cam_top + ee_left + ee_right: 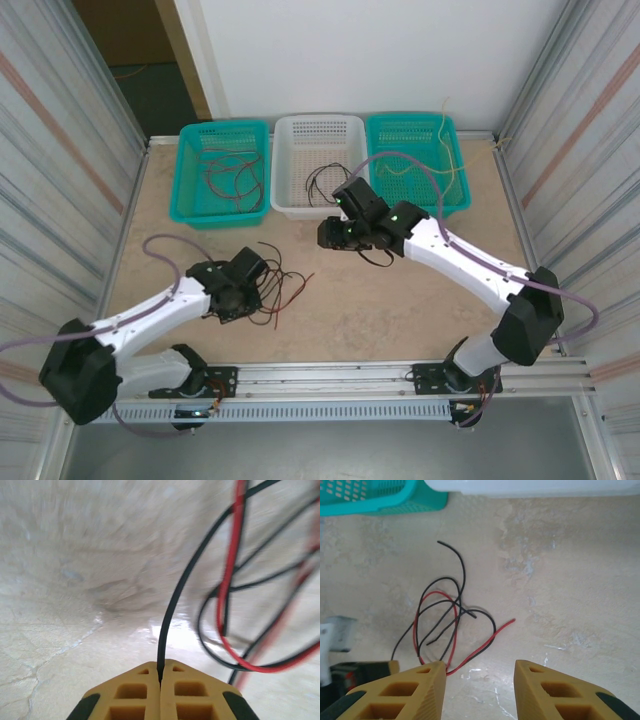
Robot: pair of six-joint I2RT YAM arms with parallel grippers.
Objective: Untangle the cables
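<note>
1. Closest in the left wrist view: yellow fingers (132, 692) of the left gripper (160, 672), pressed together, with a black cable (172, 610) pinched in the seam between the tips.
2. Rising from that pinch, the same black cable, curving up and to the right. Beside it on the right, a red cable (227, 580) looped across other black strands, blurred toward the right edge.
3. Close in the right wrist view: right gripper (480, 667) with its fingers (420, 687) set moderately apart, nothing between them, and pale table (560, 580) below.
4. Beyond those tips, a tangle of cables (447, 622) lying flat on the table: black and red loops crossing one another, one red end trailing right, one black end reaching toward the far side.
5. Seen from above: the tangle on the near-left part of the table, with the left gripper down at its left edge. Right gripper near the table's middle, to the far right of the tangle and not touching it.
6. Along the far edge, three in a row:
   - left teal basket (185, 180), holding dark and reddish wires (230, 178)
   - white basket (290, 170), holding a black loop (325, 182)
   - right teal basket (460, 170), holding a yellow cable (445, 150)
</note>
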